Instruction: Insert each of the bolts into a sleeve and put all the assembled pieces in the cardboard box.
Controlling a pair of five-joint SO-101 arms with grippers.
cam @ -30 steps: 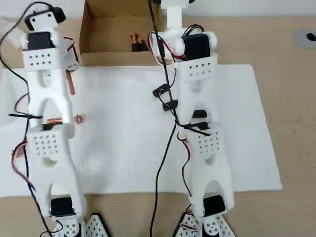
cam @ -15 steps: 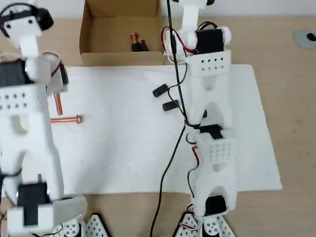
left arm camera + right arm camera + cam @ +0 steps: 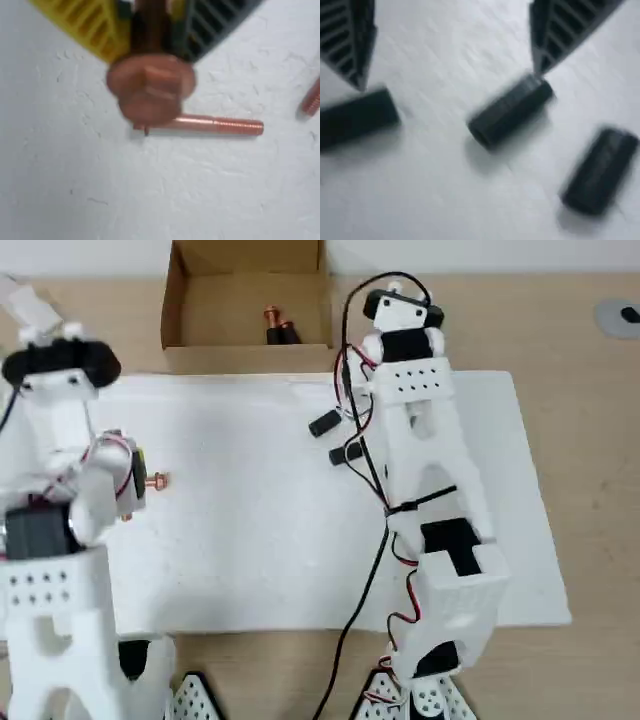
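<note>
My left gripper [image 3: 152, 50] is shut on a copper bolt [image 3: 150, 90], whose head faces the camera. It hangs just above a second bolt [image 3: 200, 124] lying on the white foam pad [image 3: 250, 540]; that bolt's head [image 3: 157, 481] shows in the high view. A third bolt's threaded end [image 3: 312, 100] lies nearby. My right gripper [image 3: 449, 75] is open over three black sleeves: one [image 3: 510, 112] lies between its fingers, the others [image 3: 355, 117] [image 3: 600, 170] lie to either side. Two sleeves [image 3: 325, 423] [image 3: 345, 453] appear in the high view. The cardboard box [image 3: 180, 300] holds assembled pieces [image 3: 277, 326].
The foam pad covers most of the wooden table. The box stands just past the pad's far edge. Black cables [image 3: 360, 570] hang along the right arm. A grey object [image 3: 618, 315] lies at the far right of the table.
The right arm drew back from the box and now hovers over the sleeves. The left arm swung toward the near side, bringing its held bolt over the bolt lying on the pad.
</note>
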